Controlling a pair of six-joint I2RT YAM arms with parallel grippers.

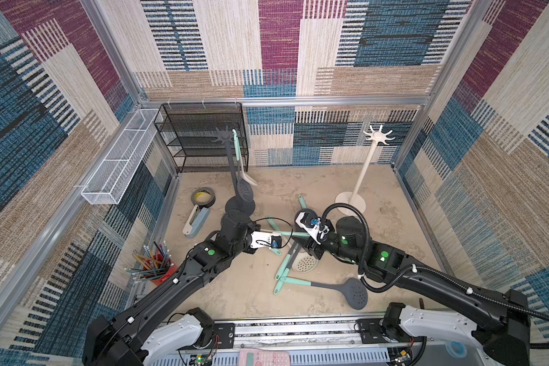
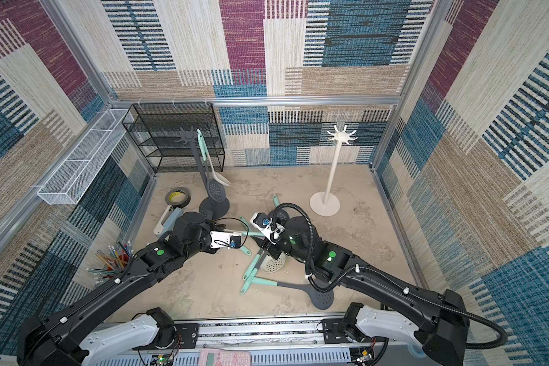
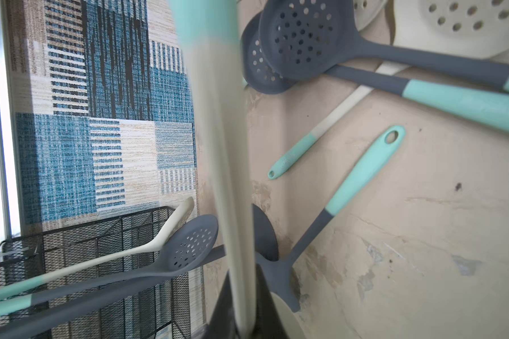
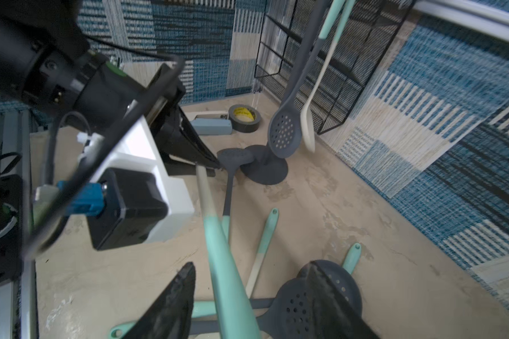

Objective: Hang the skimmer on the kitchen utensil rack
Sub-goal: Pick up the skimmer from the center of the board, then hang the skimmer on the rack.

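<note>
Your left gripper (image 4: 213, 165) is clamped on the cream shaft of the skimmer (image 4: 218, 234), holding it off the bench (image 1: 282, 183) over its middle, between the two arms. Your right gripper (image 4: 249, 265) has its jaws spread, one on either side of the mint handle, with a gap showing on each side. The grey rack (image 1: 227, 137) stands near the bench's back left corner, with a grey skimmer (image 4: 284, 135) and a cream utensil (image 4: 307, 135) hanging from it. Loose skimmers (image 1: 357, 293) lie below the arms.
</note>
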